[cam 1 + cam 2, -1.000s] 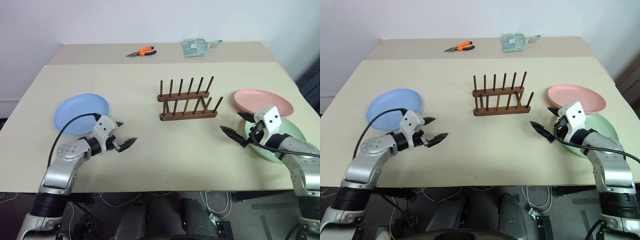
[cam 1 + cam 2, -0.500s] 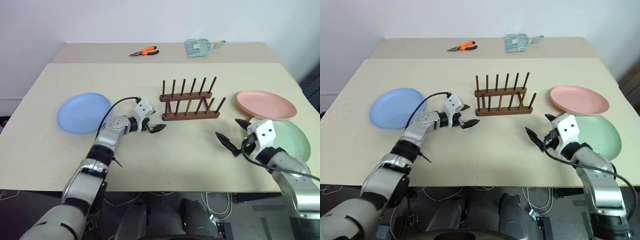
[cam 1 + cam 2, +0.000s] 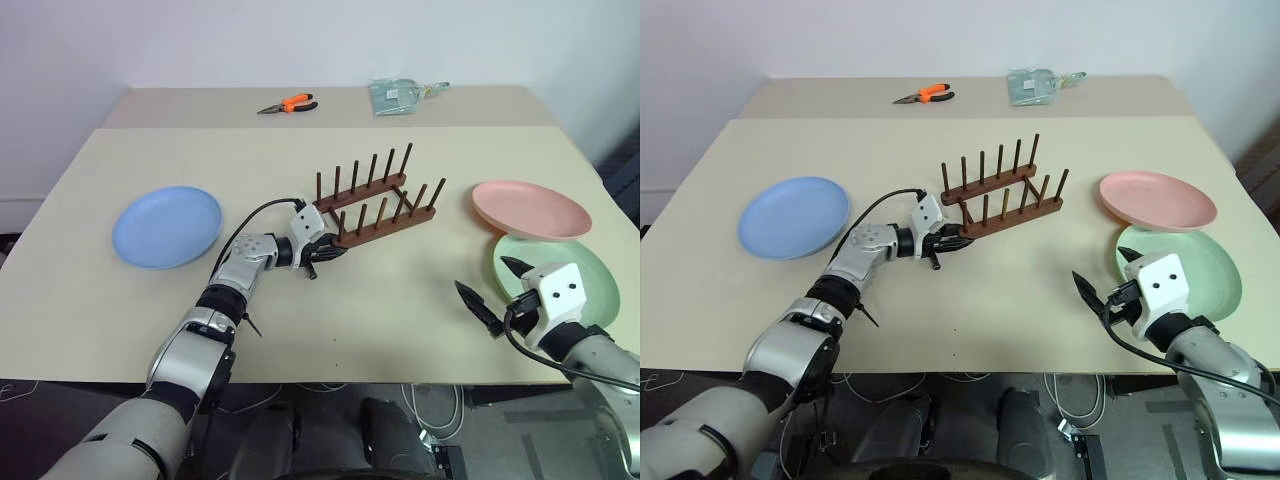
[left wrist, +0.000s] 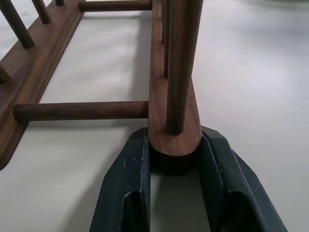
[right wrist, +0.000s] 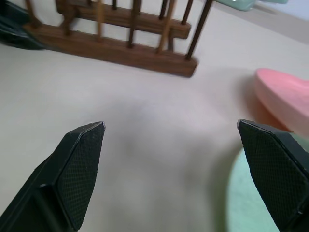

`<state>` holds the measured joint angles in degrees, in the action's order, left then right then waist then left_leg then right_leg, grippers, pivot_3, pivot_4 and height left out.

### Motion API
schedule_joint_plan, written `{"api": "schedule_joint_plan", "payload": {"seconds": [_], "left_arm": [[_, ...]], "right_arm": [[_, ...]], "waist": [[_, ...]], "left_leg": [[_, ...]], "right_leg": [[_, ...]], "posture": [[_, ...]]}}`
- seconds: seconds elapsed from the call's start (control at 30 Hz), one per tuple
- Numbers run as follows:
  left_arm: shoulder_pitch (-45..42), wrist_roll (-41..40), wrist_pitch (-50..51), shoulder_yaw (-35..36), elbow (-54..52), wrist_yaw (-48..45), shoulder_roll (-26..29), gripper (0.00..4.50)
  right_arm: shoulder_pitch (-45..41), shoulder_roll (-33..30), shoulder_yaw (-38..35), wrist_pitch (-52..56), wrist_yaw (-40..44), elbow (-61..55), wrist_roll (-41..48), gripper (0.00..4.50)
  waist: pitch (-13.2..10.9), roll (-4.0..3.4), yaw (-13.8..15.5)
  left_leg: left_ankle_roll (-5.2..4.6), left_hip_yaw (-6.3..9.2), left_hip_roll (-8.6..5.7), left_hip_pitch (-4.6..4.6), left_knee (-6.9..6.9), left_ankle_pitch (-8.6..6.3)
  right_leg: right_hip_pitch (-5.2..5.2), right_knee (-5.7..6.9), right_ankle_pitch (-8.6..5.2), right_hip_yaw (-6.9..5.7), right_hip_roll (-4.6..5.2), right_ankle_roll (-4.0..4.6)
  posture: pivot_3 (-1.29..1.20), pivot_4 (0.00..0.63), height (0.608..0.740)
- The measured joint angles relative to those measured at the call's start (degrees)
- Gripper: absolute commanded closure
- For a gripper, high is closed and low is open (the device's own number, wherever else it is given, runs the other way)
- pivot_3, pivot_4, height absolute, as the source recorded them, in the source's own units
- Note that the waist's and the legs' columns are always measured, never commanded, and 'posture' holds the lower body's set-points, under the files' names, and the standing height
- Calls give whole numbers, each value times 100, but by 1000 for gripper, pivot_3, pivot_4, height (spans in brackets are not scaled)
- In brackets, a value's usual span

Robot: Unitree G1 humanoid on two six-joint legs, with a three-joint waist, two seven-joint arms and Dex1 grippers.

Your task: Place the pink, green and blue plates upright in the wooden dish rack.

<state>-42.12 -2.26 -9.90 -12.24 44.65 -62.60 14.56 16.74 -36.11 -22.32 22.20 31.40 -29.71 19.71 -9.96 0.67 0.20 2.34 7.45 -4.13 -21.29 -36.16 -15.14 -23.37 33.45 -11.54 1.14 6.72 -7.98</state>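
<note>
- The left arm reaches across the table [image 3: 90,300] toward the rack [image 3: 378,204], which stands near the middle and sits at a slant to the table's edges.
- The left gripper [image 4: 174,162] points sideways along the near bar of the rack; its two fingers [image 4: 128,183] pinch the rounded end of that bar, one on each side.
- The right arm is bent low at the near right, well apart from the rack. The right gripper [image 3: 1102,272] hangs over the table with its fingers spread wide, holding nothing.
- The blue plate [image 3: 166,226] lies flat to the left of the rack.
- The pink plate [image 3: 530,208] lies flat to the right of the rack; the green plate [image 3: 595,270] lies just nearer than it, partly behind the right gripper.
- No plate stands in the rack.
- Orange pliers [image 3: 285,104] and a clear packet [image 3: 397,95] lie beyond the rack at the far side.
</note>
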Motion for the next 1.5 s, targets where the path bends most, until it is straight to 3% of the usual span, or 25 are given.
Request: {"api": "schedule_joint_plan", "payload": {"seconds": [0.13,0.23,0.37,0.47,0.57,0.67,0.7,0.87,1.03,1.2,1.33,1.43,1.5], "left_arm": [[610,-200,336,-95,-1134,-895,600,3757],[652,-197,601,-105,-1350,-975,755,2285],[653,-99,676,-105,-1421,-699,864,343],[864,-104,762,-58,-1776,-584,1082,784],[1432,-394,1425,34,-2635,-681,1417,2329],[2122,-753,2419,60,-3903,-828,1825,3888],[2378,-849,2693,44,-4323,-804,1865,4209],[2765,-557,3077,-248,-4958,586,895,4209],[2375,32,3203,-227,-4438,2467,-47,4209],[1914,173,3081,42,-3694,3533,-343,4209],[1684,176,2909,144,-3303,3810,-379,4209],[1671,167,2796,166,-3246,3760,-327,4290],[1764,137,2753,166,-3392,3582,-214,4290]], "right_arm": [[54,-175,-256,46,262,46,103,0],[9,-276,-291,46,376,173,110,0],[-18,-342,-289,64,567,208,133,1329],[115,-420,-187,172,762,115,179,2846],[182,-494,307,305,893,-123,134,4477],[76,-456,1098,374,854,-247,-96,4500],[-83,-359,1423,381,751,-227,-259,4500],[-1209,73,2553,342,-94,676,-1391,4500],[-2124,608,2925,193,-879,1623,-2131,4500],[-2733,884,3045,-50,-1299,2445,-2505,4500],[-3163,1005,3038,-193,-1475,3005,-2630,4500],[-3160,918,2993,-266,-1269,2983,-2604,3751],[-2997,513,2972,-387,-976,2731,-2602,2896]], "waist": [[-1,0,14],[-1,1,60],[-1,3,54],[3,-1,21],[4,-1,-89],[7,-3,-116],[7,-3,-106],[8,3,84],[28,24,63],[51,31,18],[53,28,19],[53,28,17],[52,26,16]], "left_leg": [[0,2,2,-3,-7,0],[0,2,0,-3,-17,0],[-1,5,0,-2,-13,0],[-1,3,2,5,-3,-1],[-1,5,10,6,1,-1],[-1,4,13,6,1,-1],[0,4,13,5,-1,-1],[-1,16,-2,-10,-29,-1],[3,18,-5,9,-36,1],[4,14,-2,26,-30,2],[5,14,-3,30,-22,2],[5,12,-3,30,-13,3],[5,11,-4,24,-8,3]], "right_leg": [[-1,3,1,0,-1,3],[7,0,-16,-1,0,-1],[7,0,-10,-2,1,-13],[6,1,-9,0,0,-11],[1,7,-11,-1,-5,-9],[1,6,-22,0,-3,5],[1,5,-23,0,0,6],[11,-2,-23,-2,10,8],[27,7,-17,-3,2,12],[30,13,-12,-3,-4,2],[30,17,-7,-3,-4,-6],[27,15,-2,-2,-4,0],[20,13,-3,-1,-3,0]], "posture": [[0,150,740],[0,150,740],[0,150,740],[0,150,740],[0,150,740],[0,150,740],[0,150,740],[0,150,740],[0,150,740],[0,150,740],[0,150,740],[0,150,740],[0,150,740]]}}
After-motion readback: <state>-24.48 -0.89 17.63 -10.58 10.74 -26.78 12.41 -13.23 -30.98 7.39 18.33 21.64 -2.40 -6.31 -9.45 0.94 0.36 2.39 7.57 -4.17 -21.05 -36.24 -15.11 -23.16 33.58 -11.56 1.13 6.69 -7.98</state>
